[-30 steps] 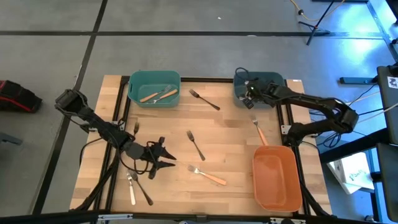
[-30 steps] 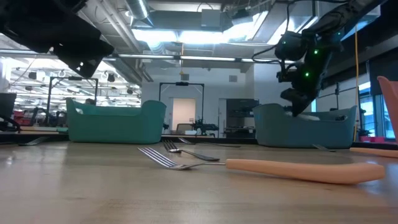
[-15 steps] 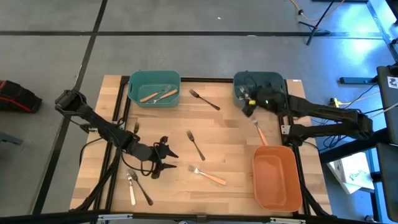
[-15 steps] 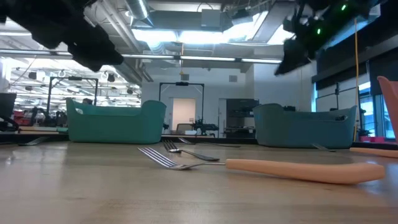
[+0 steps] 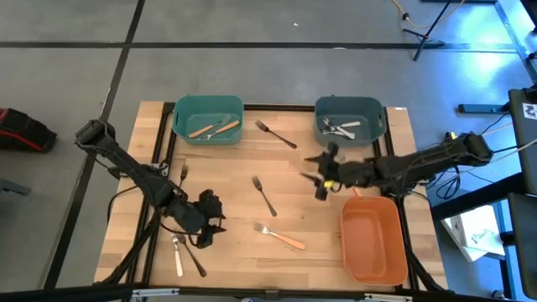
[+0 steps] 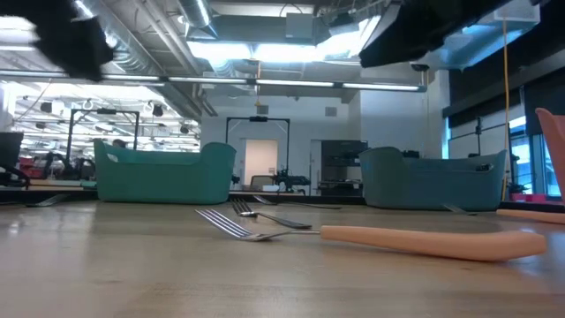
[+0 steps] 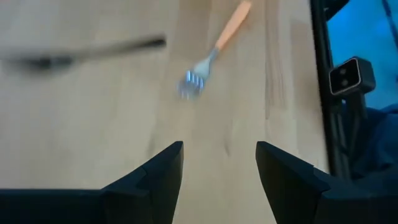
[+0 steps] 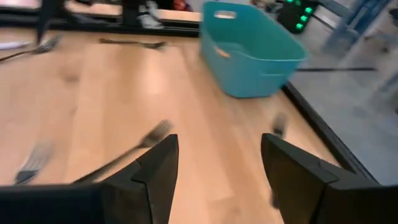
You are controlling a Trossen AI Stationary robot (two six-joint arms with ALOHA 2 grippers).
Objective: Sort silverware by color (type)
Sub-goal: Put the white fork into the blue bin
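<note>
Lower left of the high view, the left gripper [image 5: 208,220] is hovering wide and empty beside two forks [image 5: 185,252]. More silverware is lying mid-table, an orange-handled fork [image 5: 281,237] lowest. Centre-right, the right gripper [image 5: 322,178] is hanging spread, holding nothing. No readable writing is showing anywhere.

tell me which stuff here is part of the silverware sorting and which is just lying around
Part of the job:
- orange-handled fork
- dark forks
- utensils at the left edge
- silverware already in the teal bin and blue-grey bin
- orange bin

Lying about:
- red and black bag on the floor
</note>
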